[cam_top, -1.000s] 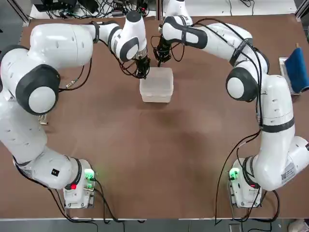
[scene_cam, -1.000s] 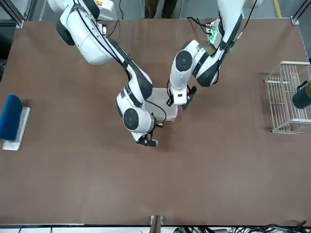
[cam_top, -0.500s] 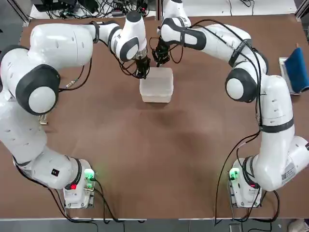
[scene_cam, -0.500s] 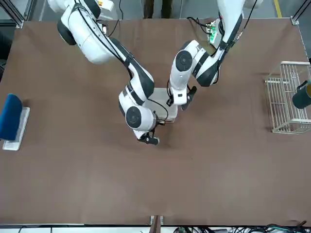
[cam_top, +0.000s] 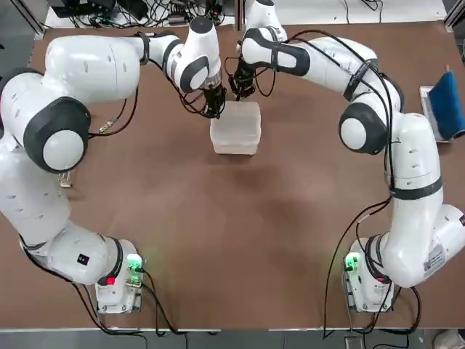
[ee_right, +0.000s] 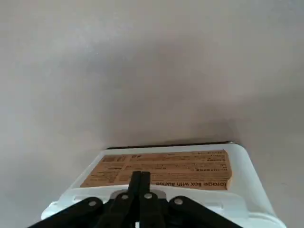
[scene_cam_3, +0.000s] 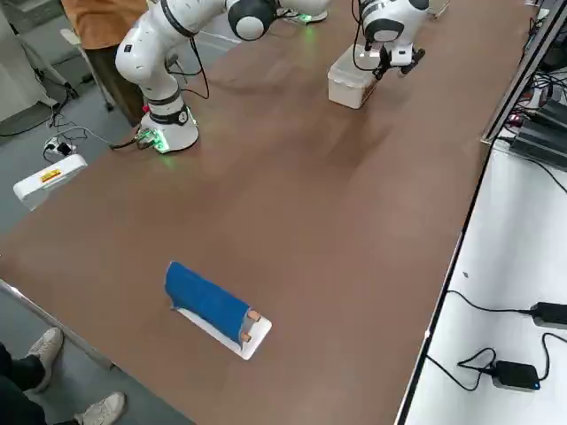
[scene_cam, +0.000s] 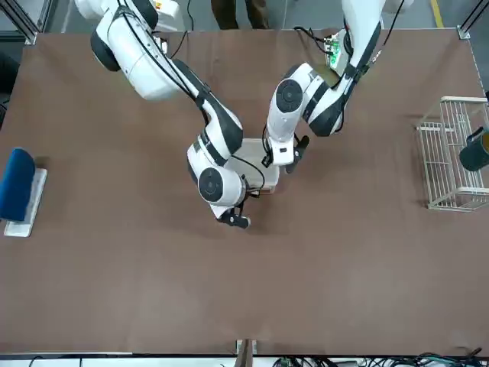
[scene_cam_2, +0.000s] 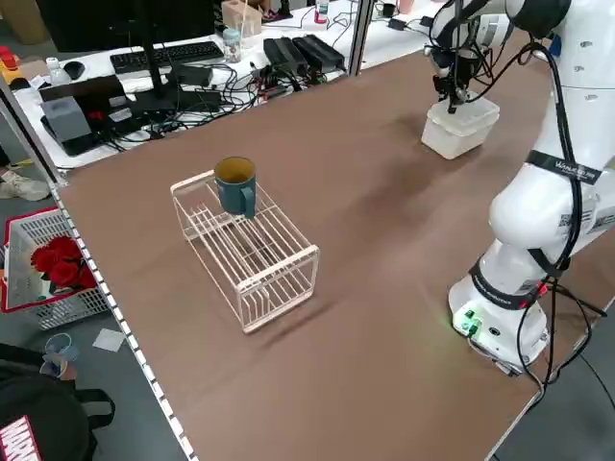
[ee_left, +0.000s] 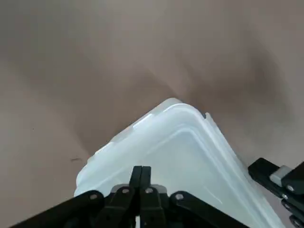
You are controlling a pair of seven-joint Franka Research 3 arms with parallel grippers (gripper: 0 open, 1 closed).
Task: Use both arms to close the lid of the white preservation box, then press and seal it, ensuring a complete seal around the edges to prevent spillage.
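Two glossy white arms [cam_top: 87, 69] with black joint bands, looping black cables, green-lit bases, dark pincers.

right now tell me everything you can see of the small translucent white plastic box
The small translucent white plastic box is roughly square with rounded corners, and its lid lies down on top. A tan printed label covers one side wall. It sits flat on the brown table, far from the robot's bases. The left gripper and right gripper, both shut, are at its far edge.
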